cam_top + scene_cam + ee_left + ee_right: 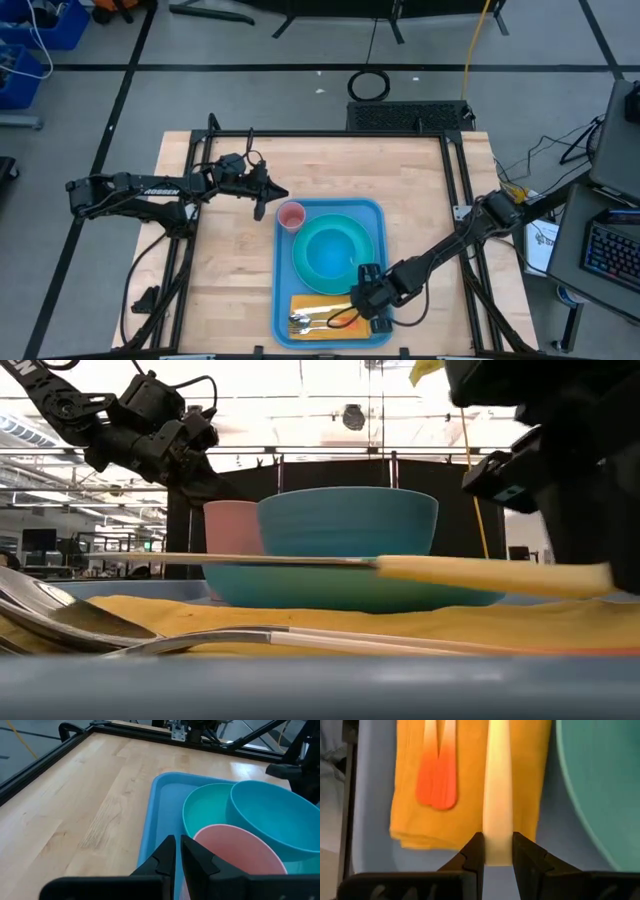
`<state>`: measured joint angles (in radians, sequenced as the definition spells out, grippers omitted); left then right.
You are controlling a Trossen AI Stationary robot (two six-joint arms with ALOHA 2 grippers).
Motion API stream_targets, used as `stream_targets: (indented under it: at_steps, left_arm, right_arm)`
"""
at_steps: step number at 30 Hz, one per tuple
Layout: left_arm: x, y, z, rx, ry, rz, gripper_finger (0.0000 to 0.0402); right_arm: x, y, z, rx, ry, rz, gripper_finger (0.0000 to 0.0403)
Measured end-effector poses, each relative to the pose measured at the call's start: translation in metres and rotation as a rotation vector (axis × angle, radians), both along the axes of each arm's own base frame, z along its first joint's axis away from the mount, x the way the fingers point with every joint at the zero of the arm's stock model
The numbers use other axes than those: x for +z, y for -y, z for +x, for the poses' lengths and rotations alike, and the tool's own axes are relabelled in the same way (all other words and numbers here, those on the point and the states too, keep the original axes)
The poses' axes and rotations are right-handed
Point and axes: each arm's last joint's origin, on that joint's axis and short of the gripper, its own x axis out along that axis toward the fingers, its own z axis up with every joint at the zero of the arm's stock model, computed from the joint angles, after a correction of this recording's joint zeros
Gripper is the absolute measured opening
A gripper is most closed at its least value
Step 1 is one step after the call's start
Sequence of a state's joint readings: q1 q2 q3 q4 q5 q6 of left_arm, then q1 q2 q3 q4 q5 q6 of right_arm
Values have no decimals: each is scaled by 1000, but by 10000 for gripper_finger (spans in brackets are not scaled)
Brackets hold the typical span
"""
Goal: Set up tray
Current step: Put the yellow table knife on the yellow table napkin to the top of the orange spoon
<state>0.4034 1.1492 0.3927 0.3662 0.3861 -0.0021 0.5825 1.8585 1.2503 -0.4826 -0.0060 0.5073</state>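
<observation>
The blue tray (283,290) lies in the middle of the table. On it stand a turquoise plate (305,262) with a blue bowl (335,250), a pink cup (291,216) and a yellow-orange napkin (318,303) carrying orange-handled cutlery (437,785). My right gripper (498,842) is over the tray's near right corner, shut on a cream-handled knife (480,573). My left gripper (178,852) hovers shut at the tray's far left corner, just left of the cup and apart from it. My right gripper pinches the knife's cream handle at its free end (498,822) between the two fingers. The fingers come steeply down from the table's right onto the handle. The knife is lifted clear and held level above the napkin, its blade (270,560) pointing to the table's left.
A spoon and a fork (90,625) lie on the napkin's left part. Bare wood (225,270) spreads left of the tray and beyond its far edge. A black frame rail (300,133) runs round the table. Another desk with a keyboard (610,250) stands to the right.
</observation>
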Motion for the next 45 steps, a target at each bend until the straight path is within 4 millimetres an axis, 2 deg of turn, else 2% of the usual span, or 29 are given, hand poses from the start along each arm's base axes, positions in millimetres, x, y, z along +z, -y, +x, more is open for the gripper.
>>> stream_targets:
  at_steps: [7, 25, 45]
  left_arm:
    - [0, 0, 0, -1, -4, -2, 31]
    - [-1, 0, 0, -3, -5, -4, 31]
    - [-1, 0, 0, -6, -5, -8, 31]
  right_arm:
    - [-15, 1, 6, 3, -45, 21, 62]
    - [-14, 2, 10, -84, -28, 47, 62]
    - [-15, 2, 9, -77, -31, 41, 62]
